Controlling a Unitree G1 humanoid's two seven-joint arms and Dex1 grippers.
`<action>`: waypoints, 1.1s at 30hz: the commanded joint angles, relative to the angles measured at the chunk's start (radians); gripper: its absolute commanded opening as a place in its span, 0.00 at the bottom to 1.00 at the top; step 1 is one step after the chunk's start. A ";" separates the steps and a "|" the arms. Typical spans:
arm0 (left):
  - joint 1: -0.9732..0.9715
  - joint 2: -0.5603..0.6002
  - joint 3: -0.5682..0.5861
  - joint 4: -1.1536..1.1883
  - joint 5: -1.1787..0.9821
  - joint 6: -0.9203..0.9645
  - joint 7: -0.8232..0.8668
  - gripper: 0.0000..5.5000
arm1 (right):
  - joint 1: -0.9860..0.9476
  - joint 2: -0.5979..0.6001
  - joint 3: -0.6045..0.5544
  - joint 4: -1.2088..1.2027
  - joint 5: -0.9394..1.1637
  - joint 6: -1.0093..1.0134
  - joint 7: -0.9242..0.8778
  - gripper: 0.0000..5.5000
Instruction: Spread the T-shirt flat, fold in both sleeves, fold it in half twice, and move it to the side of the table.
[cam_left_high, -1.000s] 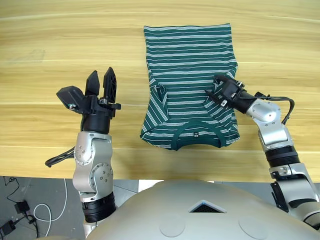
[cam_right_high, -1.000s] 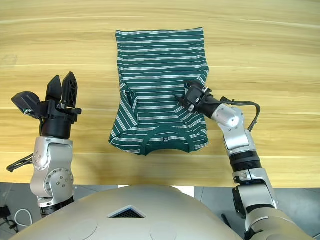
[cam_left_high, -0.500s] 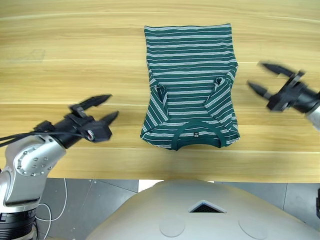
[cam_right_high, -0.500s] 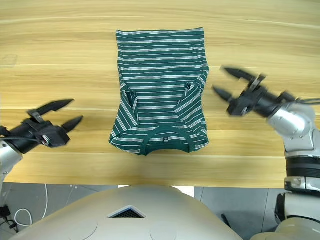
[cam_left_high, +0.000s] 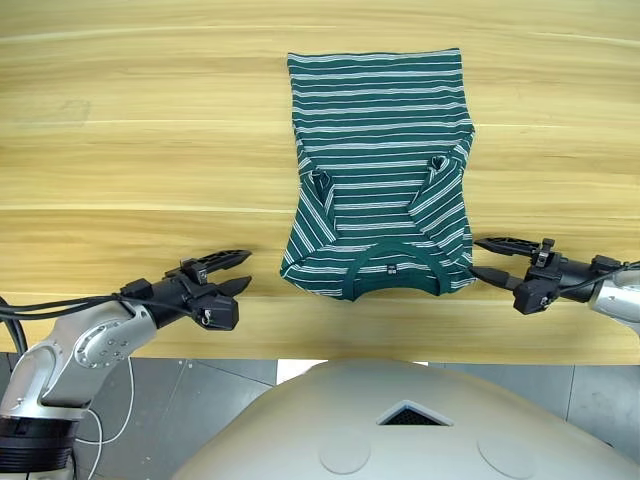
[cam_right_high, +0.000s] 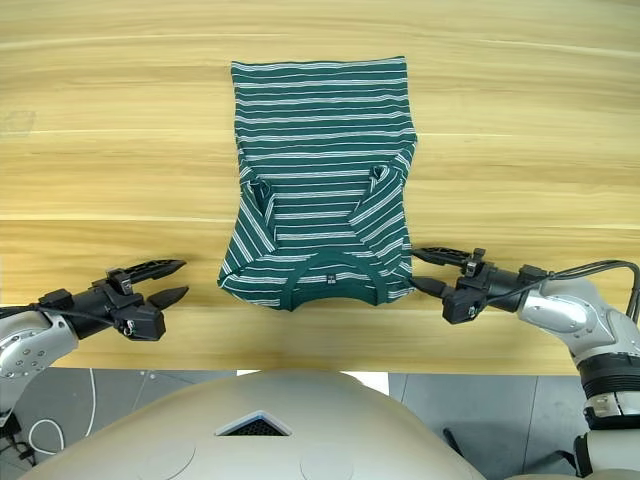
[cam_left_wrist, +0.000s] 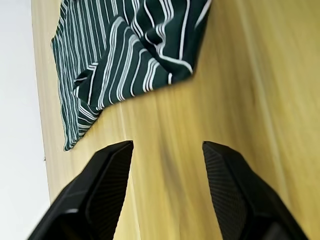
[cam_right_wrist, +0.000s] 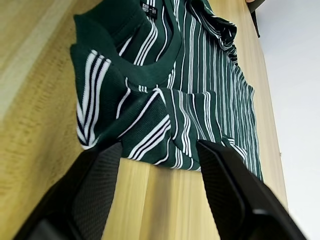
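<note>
A dark green T-shirt (cam_left_high: 380, 150) with white stripes lies on the wooden table (cam_left_high: 120, 120), both sleeves folded in over its body and its collar toward me. My left gripper (cam_left_high: 240, 270) is open, low over the table near the front edge, a short way left of the shirt's near left corner (cam_left_wrist: 170, 70). On the other side, my right gripper (cam_left_high: 477, 256) is open right at the shirt's near right corner. In the right wrist view that shoulder corner (cam_right_wrist: 115, 115) lies just ahead of the spread fingers (cam_right_wrist: 97, 190).
Bare wood stretches wide on both sides of the shirt and beyond its far hem. The table's front edge (cam_left_high: 300, 358) runs just behind both grippers. Cables lie on the grey floor (cam_left_high: 110, 420) below.
My right gripper left the folded right sleeve and dropped to the shirt's near right corner. My left arm swung down from upright to the front edge beside the near left corner.
</note>
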 joint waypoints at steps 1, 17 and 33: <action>-0.048 -0.003 -0.030 0.055 0.026 -0.018 0.023 0.47 | -0.003 -0.024 0.018 0.007 0.013 0.025 0.017 0.50; -0.169 -0.038 -0.192 0.074 0.046 -0.046 0.022 0.47 | -0.105 -0.053 0.046 0.226 -0.032 -0.054 -0.024 0.50; -0.242 -0.068 -0.278 0.150 0.045 -0.019 0.041 0.47 | -0.063 -0.016 0.086 0.046 0.080 0.044 0.007 0.50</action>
